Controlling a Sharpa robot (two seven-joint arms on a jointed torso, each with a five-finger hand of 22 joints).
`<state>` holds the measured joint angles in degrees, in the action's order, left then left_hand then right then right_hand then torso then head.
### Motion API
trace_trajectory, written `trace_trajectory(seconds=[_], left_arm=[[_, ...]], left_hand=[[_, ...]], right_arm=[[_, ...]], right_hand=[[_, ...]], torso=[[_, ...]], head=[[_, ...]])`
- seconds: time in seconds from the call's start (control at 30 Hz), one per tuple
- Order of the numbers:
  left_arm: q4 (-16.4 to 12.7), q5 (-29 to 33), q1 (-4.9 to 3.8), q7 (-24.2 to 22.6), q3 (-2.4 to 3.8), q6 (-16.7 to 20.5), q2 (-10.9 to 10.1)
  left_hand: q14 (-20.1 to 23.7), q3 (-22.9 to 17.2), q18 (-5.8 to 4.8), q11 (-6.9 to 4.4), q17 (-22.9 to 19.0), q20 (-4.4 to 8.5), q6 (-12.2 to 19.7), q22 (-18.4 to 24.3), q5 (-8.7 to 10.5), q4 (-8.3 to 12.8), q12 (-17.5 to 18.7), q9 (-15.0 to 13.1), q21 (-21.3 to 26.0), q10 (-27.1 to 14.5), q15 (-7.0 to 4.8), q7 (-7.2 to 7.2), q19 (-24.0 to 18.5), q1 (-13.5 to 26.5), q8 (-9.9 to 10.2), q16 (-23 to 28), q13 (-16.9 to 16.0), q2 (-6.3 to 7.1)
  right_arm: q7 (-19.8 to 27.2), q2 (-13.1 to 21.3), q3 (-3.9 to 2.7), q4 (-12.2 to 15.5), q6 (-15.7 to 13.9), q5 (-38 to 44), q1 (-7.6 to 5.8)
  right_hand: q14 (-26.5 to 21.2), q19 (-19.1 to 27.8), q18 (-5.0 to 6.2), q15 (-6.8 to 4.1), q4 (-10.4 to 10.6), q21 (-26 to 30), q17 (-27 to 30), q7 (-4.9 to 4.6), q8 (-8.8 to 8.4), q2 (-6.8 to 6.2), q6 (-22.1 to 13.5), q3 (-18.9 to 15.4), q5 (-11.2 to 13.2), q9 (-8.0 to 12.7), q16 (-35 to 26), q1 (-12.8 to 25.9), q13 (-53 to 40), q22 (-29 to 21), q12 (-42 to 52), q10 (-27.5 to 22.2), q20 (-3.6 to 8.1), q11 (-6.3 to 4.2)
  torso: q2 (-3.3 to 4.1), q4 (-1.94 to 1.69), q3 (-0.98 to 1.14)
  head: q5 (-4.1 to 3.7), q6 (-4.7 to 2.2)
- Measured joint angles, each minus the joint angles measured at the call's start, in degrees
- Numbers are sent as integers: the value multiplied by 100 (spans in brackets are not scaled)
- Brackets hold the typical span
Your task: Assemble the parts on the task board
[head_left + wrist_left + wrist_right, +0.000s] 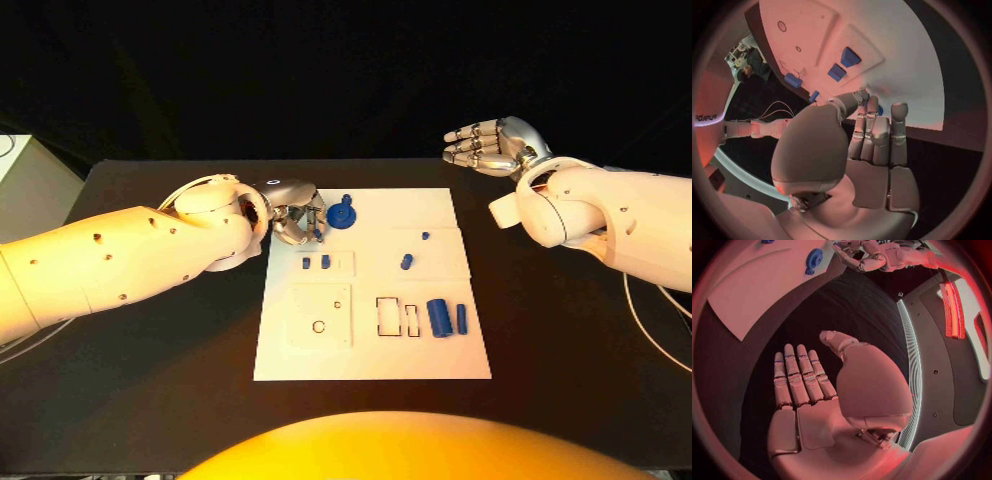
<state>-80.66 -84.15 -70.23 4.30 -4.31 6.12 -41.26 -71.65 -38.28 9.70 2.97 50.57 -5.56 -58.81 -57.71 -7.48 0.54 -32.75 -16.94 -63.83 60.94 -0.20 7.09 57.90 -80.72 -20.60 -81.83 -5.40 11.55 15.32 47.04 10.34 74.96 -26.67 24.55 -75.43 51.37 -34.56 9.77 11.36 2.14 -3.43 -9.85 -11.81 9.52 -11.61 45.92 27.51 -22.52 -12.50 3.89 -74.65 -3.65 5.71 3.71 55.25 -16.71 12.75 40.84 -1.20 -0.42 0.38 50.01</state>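
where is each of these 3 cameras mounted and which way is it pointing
Head view: on the robot's head, looking down at the black table and task board; both white arms show, left hand at the board's far left corner, right hand raised beyond it.
Left wrist view: behind the left hand, facing the task board and its blue parts.
Right wrist view: behind the flat, empty right hand, facing the table.
Shared: the right wrist view also catches the left hand and the board.

The table (144,400) was matt black. The board (433,360) looked like smooth white plastic, matt. The parts (440,318) were blue plastic with a slight sheen. Both hands (296,215) (490,145) looked like polished silvery metal, and the arms (116,260) were glossy white plastic shells.
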Motion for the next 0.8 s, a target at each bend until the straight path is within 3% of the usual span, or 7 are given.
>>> trace_trajectory(seconds=[0.8], left_arm=[[-35,32,0,36,-26,-113,14]], left_hand=[[0,1,0,1,1,-19,6,7,28,1,32,-75,22,-1,0,-5,-18,0,35,0,-1,0]], right_arm=[[1,-10,0,-12,2,0,0]], right_hand=[[0,0,0,0,0,0,16,0,-30,23,0,0,0,8,0,23,0,-17,0,0,0,0]], torso=[[-3,-4,0]], head=[[8,0]])
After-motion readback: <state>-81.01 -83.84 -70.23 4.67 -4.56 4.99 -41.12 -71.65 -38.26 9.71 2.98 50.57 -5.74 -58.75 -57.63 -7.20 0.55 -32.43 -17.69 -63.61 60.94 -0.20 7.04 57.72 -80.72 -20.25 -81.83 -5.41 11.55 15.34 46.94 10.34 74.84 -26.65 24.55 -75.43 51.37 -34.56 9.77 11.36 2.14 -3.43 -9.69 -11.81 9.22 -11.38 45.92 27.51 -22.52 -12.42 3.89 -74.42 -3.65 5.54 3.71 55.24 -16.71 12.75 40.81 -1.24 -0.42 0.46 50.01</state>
